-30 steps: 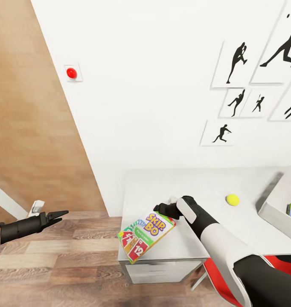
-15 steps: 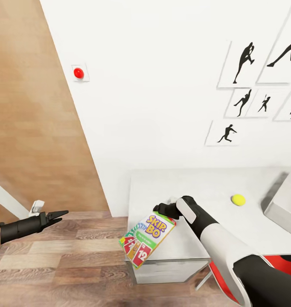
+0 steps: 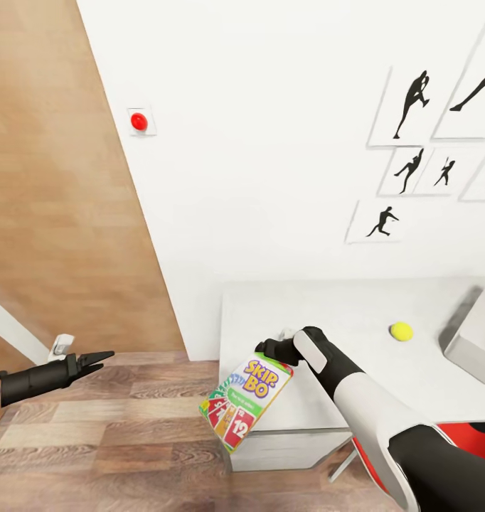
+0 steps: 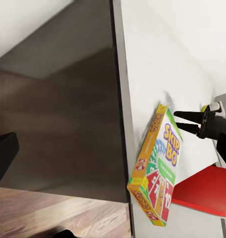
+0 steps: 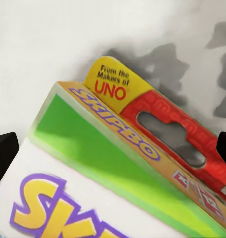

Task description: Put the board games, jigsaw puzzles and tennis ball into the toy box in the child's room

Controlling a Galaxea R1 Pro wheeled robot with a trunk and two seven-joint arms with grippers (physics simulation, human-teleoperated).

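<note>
Carrying the Skip-Bo box (image 3: 246, 395), clamped in the right pincer (image 3: 274, 350), should be kept level toward the toy box (image 3: 464, 340) at frame right, the left pincer (image 3: 100, 359) being narrow.

A red round button (image 3: 139, 121) sat on a white wall plate, well left of the black silhouette prints (image 3: 413, 104); a red chair (image 3: 464, 432) stood below them.

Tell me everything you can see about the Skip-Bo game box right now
The Skip-Bo box is a flat rectangular cardboard pack with a green, white and yellow front, purple-edged yellow lettering and red numbered cards printed on its lower part. Its top flap is red with a hang slot and a yellow "From the Makers of UNO" tab. It hangs tilted, gripped at its upper corner by the right gripper, lower end out past the table corner, above the wood floor.
</note>
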